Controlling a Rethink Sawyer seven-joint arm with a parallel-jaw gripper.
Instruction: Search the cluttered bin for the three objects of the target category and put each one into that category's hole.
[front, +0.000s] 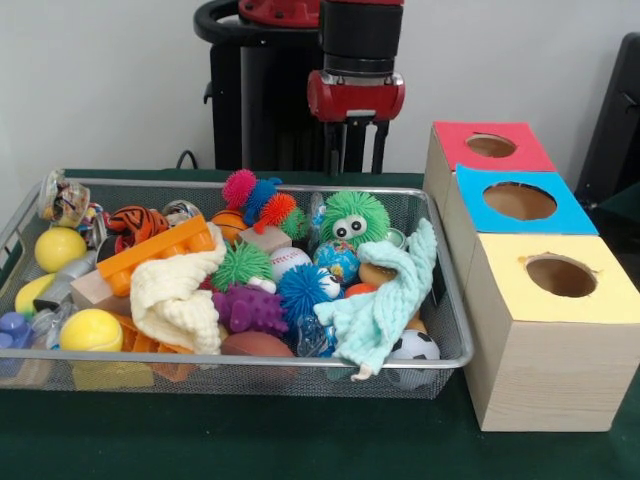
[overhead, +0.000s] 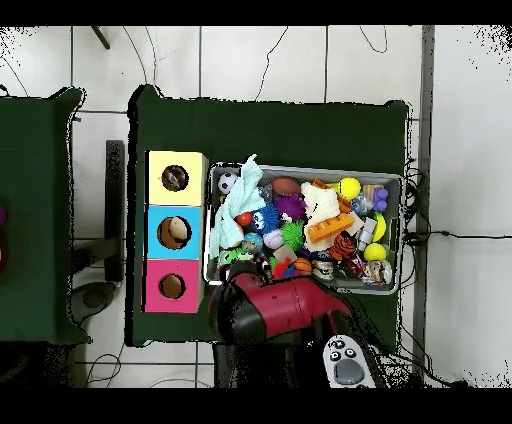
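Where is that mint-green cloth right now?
In the front view the mint-green cloth hangs over the bin's right end, beside the yellow-faced box, below the green fuzzy toy with eyes and over a small soccer ball.

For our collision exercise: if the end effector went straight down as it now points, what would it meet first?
Probably the bin's far rim, or the table just behind it; the end effector hangs near that edge, and depth is unclear.

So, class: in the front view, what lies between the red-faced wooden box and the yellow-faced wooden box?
The blue-faced wooden box with its round hole stands between the red-faced box and the yellow-faced box; the overhead view shows the same row.
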